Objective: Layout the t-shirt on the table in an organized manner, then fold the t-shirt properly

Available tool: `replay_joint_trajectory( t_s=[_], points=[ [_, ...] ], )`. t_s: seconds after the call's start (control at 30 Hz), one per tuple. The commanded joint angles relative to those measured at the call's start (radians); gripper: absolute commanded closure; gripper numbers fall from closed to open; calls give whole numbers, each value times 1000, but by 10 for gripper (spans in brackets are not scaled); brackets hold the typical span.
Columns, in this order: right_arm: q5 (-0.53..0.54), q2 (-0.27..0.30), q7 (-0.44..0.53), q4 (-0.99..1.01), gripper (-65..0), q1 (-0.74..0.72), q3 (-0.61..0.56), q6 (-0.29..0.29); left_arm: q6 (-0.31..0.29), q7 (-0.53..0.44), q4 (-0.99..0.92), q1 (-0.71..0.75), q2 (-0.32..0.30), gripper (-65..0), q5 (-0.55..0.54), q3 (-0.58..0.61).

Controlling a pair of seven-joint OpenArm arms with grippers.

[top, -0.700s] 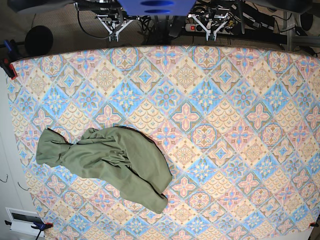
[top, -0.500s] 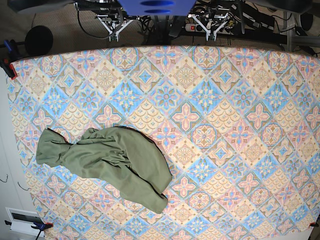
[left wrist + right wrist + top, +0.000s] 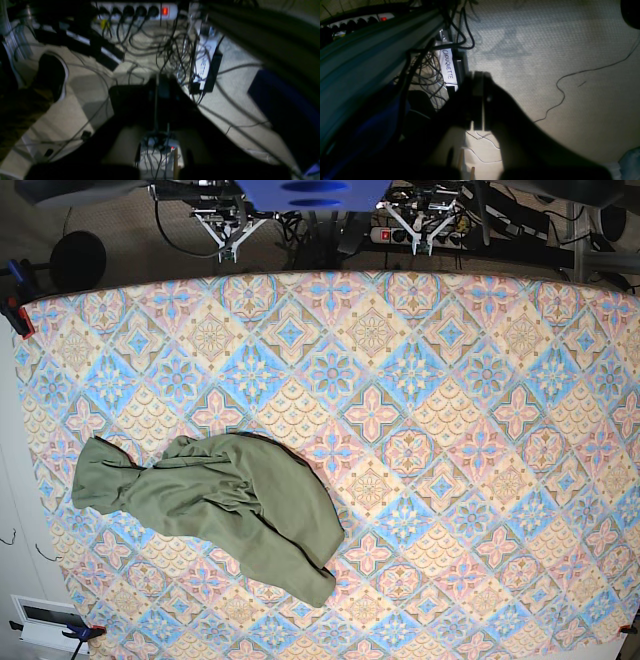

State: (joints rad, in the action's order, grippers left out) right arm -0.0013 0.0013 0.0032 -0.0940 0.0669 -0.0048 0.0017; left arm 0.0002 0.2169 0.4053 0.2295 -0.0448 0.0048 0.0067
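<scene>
Although both wrist views are dim and blurred, the left gripper [image 3: 156, 87] and right gripper [image 3: 478, 97] read as dark silhouettes, each clenched on nothing, above carpet, tangled cables [image 3: 172, 55] and a power strip [image 3: 135, 10]. Soft, crumpled and unfolded, the olive t-shirt [image 3: 225, 505] lies on the table [image 3: 450, 430], toward its near-left part; its neck is hidden.

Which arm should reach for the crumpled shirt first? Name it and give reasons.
Right, probably. The olive-green t-shirt lies bunched on the base view's left half of the table, the right arm's side. Both the right gripper and left gripper are parked shut beyond the far edge.
</scene>
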Motion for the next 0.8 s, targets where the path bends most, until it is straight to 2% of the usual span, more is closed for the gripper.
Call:
replay_joint_trajectory(
  t_s=[0.0, 0.13, 0.23, 0.37, 0.47, 0.63, 0.77],
  points=[
    [-3, 6, 2, 1, -3, 32, -1, -2, 2, -1, 4, 15, -2, -7, 5, 0],
    [-4, 12, -2, -60, -3, 90, -1, -2, 2, -3, 62, 63, -5, -6, 7, 0],
    [-4, 61, -4, -169, -3, 173, -1, -2, 2, -1, 157, 127, -30, -5, 7, 3],
    [-3, 72, -4, -286, -2, 267, 6, -2, 2, -1, 231, 179, -77, -5, -4, 120],
    [-1, 101, -4, -353, 0, 308, 6, -2, 2, -1, 281, 210, -111, -5, -6, 186],
    [2, 141, -4, -507, 0, 397, 7, -2, 4, -1, 455, 319, -157, -4, -6, 189],
    [2, 141, -4, -614, 0, 469, 7, -2, 4, -1, 587, 399, -185, -3, -6, 187]
  ],
)
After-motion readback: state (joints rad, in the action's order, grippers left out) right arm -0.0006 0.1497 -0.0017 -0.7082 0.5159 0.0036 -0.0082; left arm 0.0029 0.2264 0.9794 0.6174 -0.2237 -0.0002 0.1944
